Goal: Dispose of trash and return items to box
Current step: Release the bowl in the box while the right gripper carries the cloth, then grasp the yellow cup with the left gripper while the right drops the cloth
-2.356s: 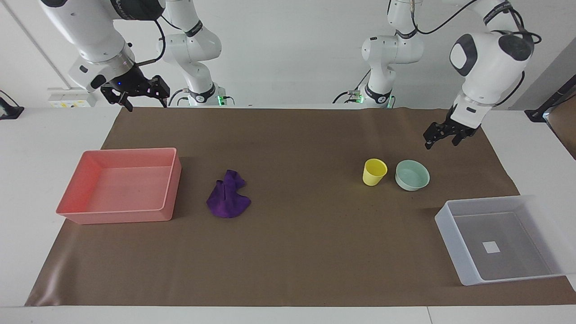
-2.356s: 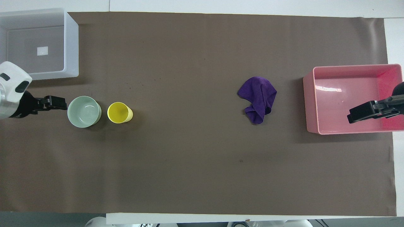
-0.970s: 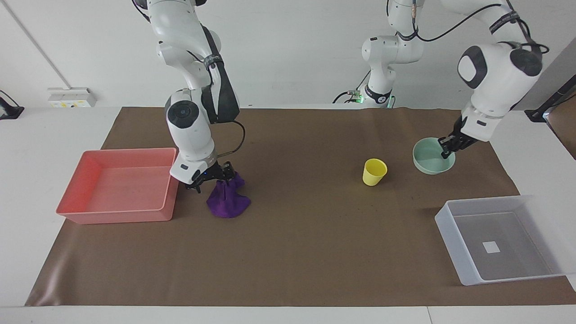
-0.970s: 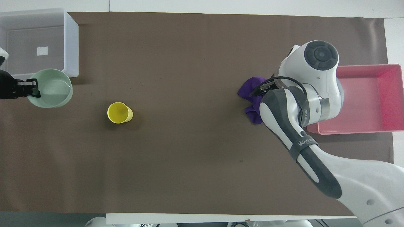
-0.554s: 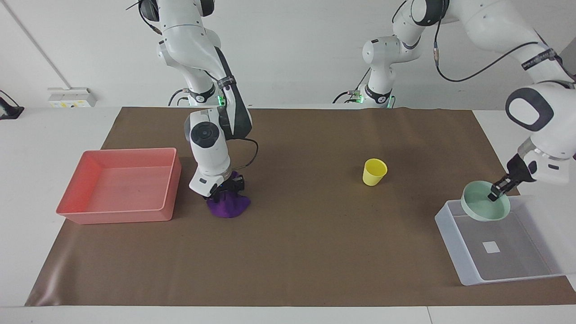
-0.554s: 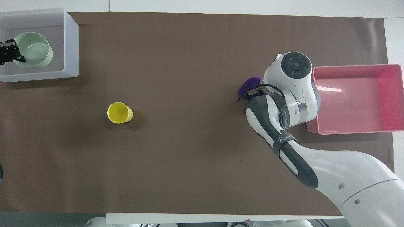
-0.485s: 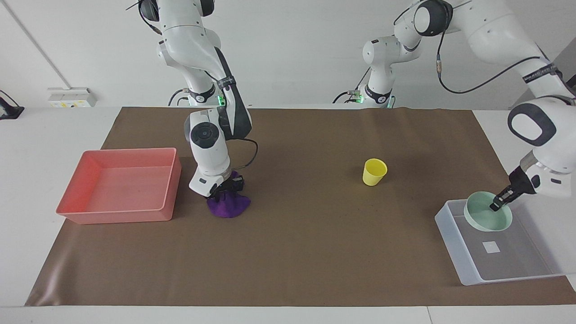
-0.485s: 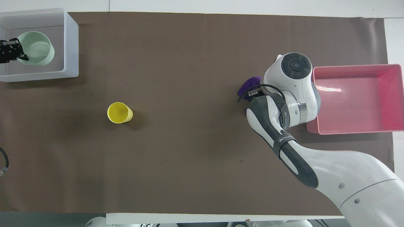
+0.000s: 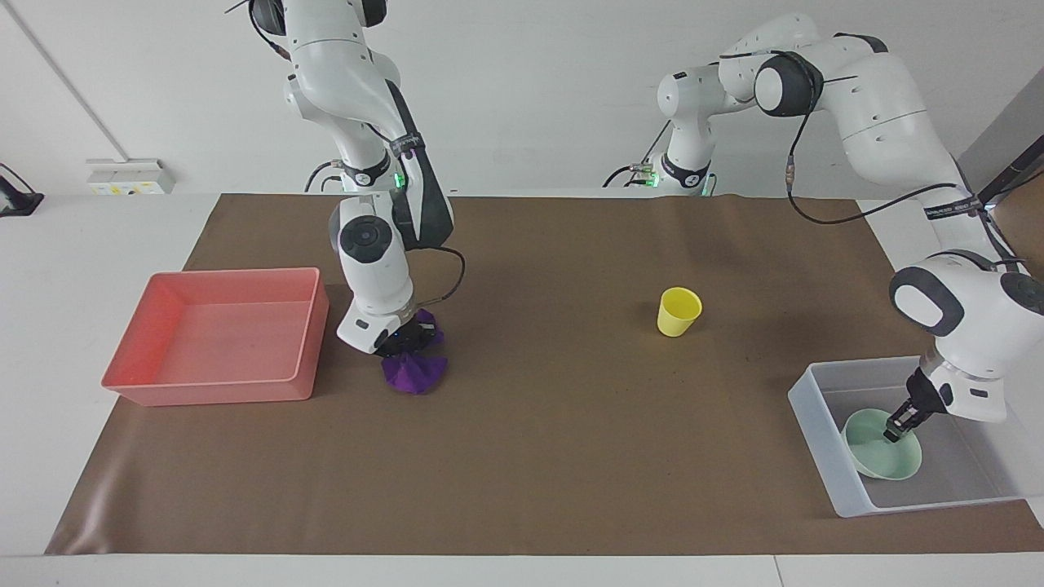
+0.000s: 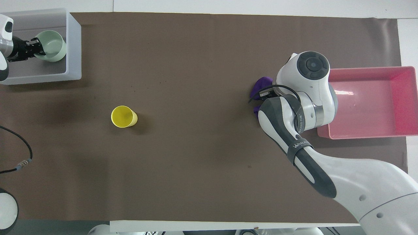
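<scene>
The purple cloth (image 9: 416, 373) lies bunched on the brown mat beside the pink tray; in the overhead view only an edge of it (image 10: 261, 84) shows past the arm. My right gripper (image 9: 405, 339) is down on its top, shut on it. The mint-green bowl (image 9: 885, 458) sits tilted inside the clear box (image 9: 818, 444) and also shows in the overhead view (image 10: 52, 51). My left gripper (image 9: 897, 429) is shut on the bowl's rim, low in the box (image 10: 74, 45). The yellow cup (image 9: 679, 311) stands upright mid-mat, apart from both grippers.
The pink tray (image 9: 212, 390) stands empty at the right arm's end of the mat, close beside the cloth. The right arm's wrist and forearm (image 10: 303, 98) cover the cloth and the tray's near corner from above. The bowl hides the box's white mark.
My left gripper has lowered the bowl from above the box down into it. My right gripper has closed on the cloth, which is now gathered narrower.
</scene>
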### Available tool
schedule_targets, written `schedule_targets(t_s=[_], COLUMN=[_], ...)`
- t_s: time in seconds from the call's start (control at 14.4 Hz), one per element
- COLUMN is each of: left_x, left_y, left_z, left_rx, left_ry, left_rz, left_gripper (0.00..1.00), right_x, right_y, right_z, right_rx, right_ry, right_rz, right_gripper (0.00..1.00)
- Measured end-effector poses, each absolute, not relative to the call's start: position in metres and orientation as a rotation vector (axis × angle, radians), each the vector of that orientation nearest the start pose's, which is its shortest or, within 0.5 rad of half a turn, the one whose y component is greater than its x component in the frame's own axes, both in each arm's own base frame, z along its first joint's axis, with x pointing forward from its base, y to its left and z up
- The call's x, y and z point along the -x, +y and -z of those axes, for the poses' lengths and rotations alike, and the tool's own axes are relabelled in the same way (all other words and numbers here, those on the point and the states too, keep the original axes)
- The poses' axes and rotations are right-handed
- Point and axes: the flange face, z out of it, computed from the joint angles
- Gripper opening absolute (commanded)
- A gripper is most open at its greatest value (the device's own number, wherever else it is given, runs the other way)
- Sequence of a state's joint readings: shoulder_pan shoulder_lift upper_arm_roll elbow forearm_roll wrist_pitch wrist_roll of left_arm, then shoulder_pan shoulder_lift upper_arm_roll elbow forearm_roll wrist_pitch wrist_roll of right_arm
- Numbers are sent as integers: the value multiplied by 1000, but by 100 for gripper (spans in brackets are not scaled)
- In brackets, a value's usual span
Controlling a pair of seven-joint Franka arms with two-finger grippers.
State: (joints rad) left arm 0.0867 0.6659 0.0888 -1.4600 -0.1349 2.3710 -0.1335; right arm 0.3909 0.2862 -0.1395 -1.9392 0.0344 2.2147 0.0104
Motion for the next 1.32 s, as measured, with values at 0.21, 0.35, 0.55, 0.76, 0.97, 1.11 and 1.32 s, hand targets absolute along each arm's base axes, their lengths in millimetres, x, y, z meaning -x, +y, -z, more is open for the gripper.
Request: schedule_targets(t_s=[0.21, 0.35, 0.55, 0.76, 0.97, 1.11, 1.32], left_x=[-727, -707, -655, -597, -556, -526, -497], left_y=[123, 98, 7, -94, -162, -177, -169], left_z=[-388, -451, -482, -461, -418, -393, -370], left_rx=[3040, 3059, 3119, 3090, 3081, 3072, 3090], left_ry=[-494, -435, -251, -33, 64, 98, 105], left_rz=[470, 388, -2, -310, -285, -304, -260], left_gripper=[100, 100, 100, 100, 100, 97, 11], right_x=[-595, -593, -588, -584, -574, -566, -550], right_y=[132, 104, 55, -11, -90, -127, -156], right_z=[-406, -448, -485, -490, -480, -472, -426], right_rx=[3129, 3125, 3123, 3127, 3142, 3157, 3159], right_ry=[-290, -221, -137, -141, -207, -217, -230], right_rz=[-22, -14, -22, -47, -83, -85, -58], right_gripper=[1, 1, 1, 1, 5, 5, 5])
